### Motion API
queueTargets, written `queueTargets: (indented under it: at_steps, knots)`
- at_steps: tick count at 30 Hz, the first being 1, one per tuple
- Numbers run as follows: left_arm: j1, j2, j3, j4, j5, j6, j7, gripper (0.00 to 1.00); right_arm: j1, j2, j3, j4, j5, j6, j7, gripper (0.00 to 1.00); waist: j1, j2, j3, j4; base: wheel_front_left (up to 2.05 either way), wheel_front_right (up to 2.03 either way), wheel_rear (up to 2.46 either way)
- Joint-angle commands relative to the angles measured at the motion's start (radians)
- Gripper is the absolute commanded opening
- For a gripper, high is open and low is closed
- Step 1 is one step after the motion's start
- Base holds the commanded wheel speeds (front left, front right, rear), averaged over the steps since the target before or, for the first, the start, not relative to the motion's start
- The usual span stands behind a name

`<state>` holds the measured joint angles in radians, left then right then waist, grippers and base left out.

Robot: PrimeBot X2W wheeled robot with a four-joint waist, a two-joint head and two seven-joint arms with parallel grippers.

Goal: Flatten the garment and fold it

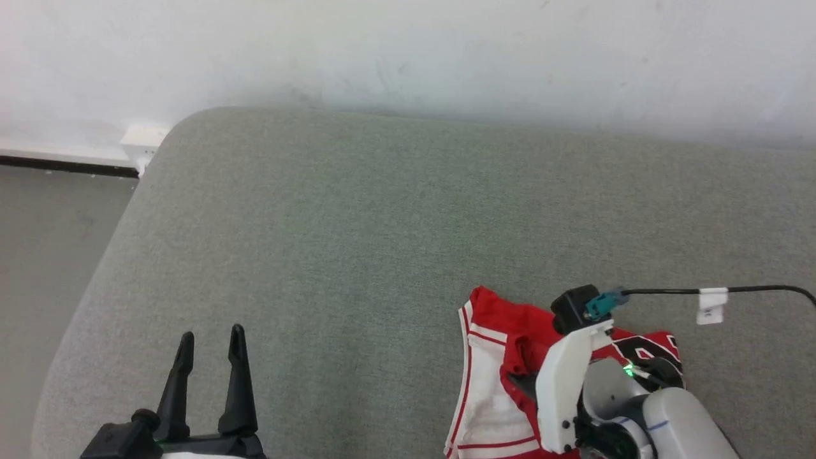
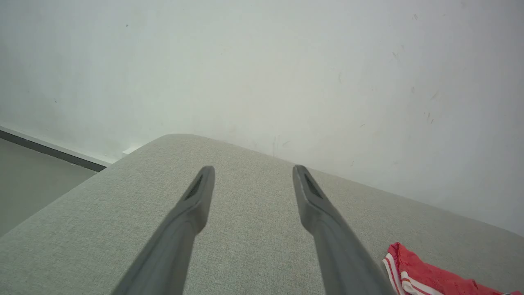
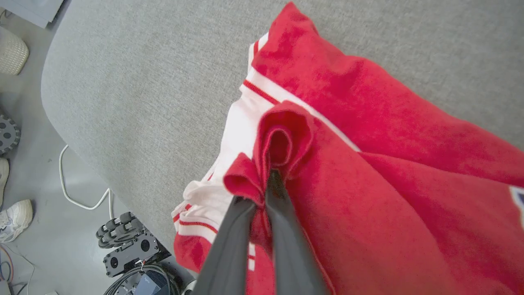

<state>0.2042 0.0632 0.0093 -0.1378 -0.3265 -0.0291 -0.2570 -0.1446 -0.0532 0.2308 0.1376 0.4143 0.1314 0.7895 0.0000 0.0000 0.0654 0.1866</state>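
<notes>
The shirt (image 1: 494,389) lies crumpled at 5 o'clock on the grey cushion (image 1: 382,242), close to its near edge. The right hand (image 3: 268,188), fingers almost together, pinches a raised fold of its red cloth. The left hand (image 1: 210,338), at 7 o'clock, stands spread wide and empty, well apart from the shirt.

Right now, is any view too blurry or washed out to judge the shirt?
Head view: wall hazy, shirt clear. Left wrist view: left gripper soft up close, shirt cropped at the corner. Right wrist view: shirt folds clear at the right gripper.
</notes>
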Motion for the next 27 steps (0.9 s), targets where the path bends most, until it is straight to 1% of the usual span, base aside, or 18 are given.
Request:
queueTargets:
  at_steps: [1, 6, 10, 11, 12, 13, 16, 20, 24, 27]
  knots:
    - [-0.003, -0.005, -0.002, 0.004, -0.007, 0.006, -0.005, 1.0, -0.023, 0.003, 0.008, 0.021, -0.005, -0.001, -0.01, 0.0, 0.0, 0.0, 0.004, 0.008, 0.0, 0.0, 0.0]
    - [-0.009, -0.006, -0.013, 0.014, -0.011, 0.005, -0.005, 1.0, -0.081, 0.003, 0.034, 0.179, -0.037, -0.001, -0.052, 0.0, 0.0, 0.0, 0.003, 0.027, 0.0, 0.0, 0.0]
    - [-0.015, -0.007, -0.018, 0.024, -0.013, 0.006, -0.005, 1.0, -0.121, 0.003, 0.041, 0.281, -0.051, -0.001, -0.09, 0.0, 0.0, 0.0, 0.002, 0.038, 0.0, 0.0, 0.0]
    - [-0.016, -0.007, -0.019, 0.025, -0.014, 0.006, -0.005, 1.0, -0.129, 0.003, 0.043, 0.302, -0.05, -0.001, -0.099, 0.25, 0.0, 0.0, 0.002, 0.04, 0.0, 0.0, 0.0]
    - [-0.018, -0.007, -0.021, 0.027, -0.015, 0.006, -0.005, 1.0, -0.138, 0.003, 0.051, 0.32, -0.049, -0.001, -0.104, 0.55, 0.0, 0.0, 0.003, 0.04, 0.0, 0.0, 0.0]
    - [-0.018, -0.007, -0.021, 0.028, -0.016, 0.006, -0.005, 1.0, -0.146, 0.003, 0.057, 0.334, -0.043, -0.001, -0.108, 1.0, 0.0, 0.0, 0.003, 0.04, 0.0, 0.0, 0.0]
    - [-0.019, -0.008, -0.025, 0.03, -0.019, 0.006, -0.005, 1.0, -0.169, 0.003, 0.084, 0.347, -0.002, -0.001, -0.115, 1.0, 0.0, 0.0, 0.004, 0.032, 0.0, 0.0, 0.0]
    - [-0.015, -0.007, -0.022, 0.028, -0.021, 0.009, -0.005, 1.0, -0.191, 0.003, 0.123, 0.304, 0.043, -0.001, -0.109, 1.0, 0.0, 0.0, 0.003, 0.008, 0.0, 0.0, 0.0]
    - [-0.011, -0.005, -0.018, 0.021, -0.022, 0.011, -0.005, 1.0, -0.178, 0.003, 0.107, 0.19, 0.077, -0.001, -0.083, 1.0, 0.0, 0.0, 0.005, -0.015, 0.0, 0.0, 0.0]
    - [-0.006, -0.003, -0.014, 0.012, -0.023, 0.013, -0.005, 1.0, -0.138, 0.003, 0.042, 0.064, 0.066, -0.001, -0.054, 1.0, 0.0, 0.0, 0.01, -0.031, 0.0, 0.0, 0.0]
